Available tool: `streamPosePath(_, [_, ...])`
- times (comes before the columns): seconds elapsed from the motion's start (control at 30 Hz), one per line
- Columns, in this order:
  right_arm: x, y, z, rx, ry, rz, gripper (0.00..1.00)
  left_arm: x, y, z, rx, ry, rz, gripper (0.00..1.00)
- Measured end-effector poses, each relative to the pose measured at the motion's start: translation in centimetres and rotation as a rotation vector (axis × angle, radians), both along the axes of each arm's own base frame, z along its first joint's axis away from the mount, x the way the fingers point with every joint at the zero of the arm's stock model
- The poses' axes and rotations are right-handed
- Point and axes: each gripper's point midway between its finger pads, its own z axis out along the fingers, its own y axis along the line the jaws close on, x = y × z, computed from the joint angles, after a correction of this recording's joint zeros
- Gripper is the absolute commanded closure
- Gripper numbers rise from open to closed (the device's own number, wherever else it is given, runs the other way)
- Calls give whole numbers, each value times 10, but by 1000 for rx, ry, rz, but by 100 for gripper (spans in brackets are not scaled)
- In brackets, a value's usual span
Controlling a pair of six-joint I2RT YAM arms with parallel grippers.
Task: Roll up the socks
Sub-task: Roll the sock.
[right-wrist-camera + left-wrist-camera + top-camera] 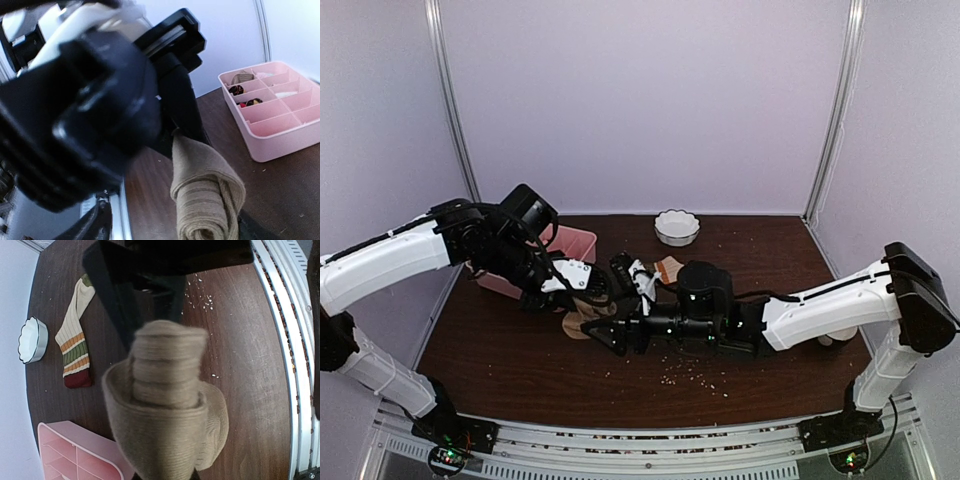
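Robot test cell in a lab, plain lilac panel walls [640, 100], aluminium frame posts [835, 110], dark wood table [500, 350], left arm [390, 262] and right arm [825, 303] bolted to a slotted metal rail [650, 445].

No legible text, label, brand mark, number or sign observed in any view: none on tan sock [165, 405], striped sock [75, 347], pink tray [280, 147] or white bowl [677, 238].
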Motion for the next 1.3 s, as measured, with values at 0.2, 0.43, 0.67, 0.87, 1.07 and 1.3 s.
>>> streamPosePath(0.2, [-1,-1,3,15,-18,16,19,-5,-1,3,-9,30,1,100])
streamPosePath(0.43, [9,6,20,20,-46,7,35,-17,-4,10,-40,85,-33,100])
streamPosePath(0.67, [18,7,21,16,-44,-8,61,-29,0,7,-23,136,-59,100])
streamPosePath(0.87, [15,8,20,4,-26,29,99,-31,2,5,-15,145,-62,100])
streamPosePath(1.07, [14,7,19,2,-5,60,100,-32,3,5,-10,150,-55,58])
streamPosePath(1.3, [20,5,16,-9,11,25,100,-34,-3,20,-53,169,-56,46])
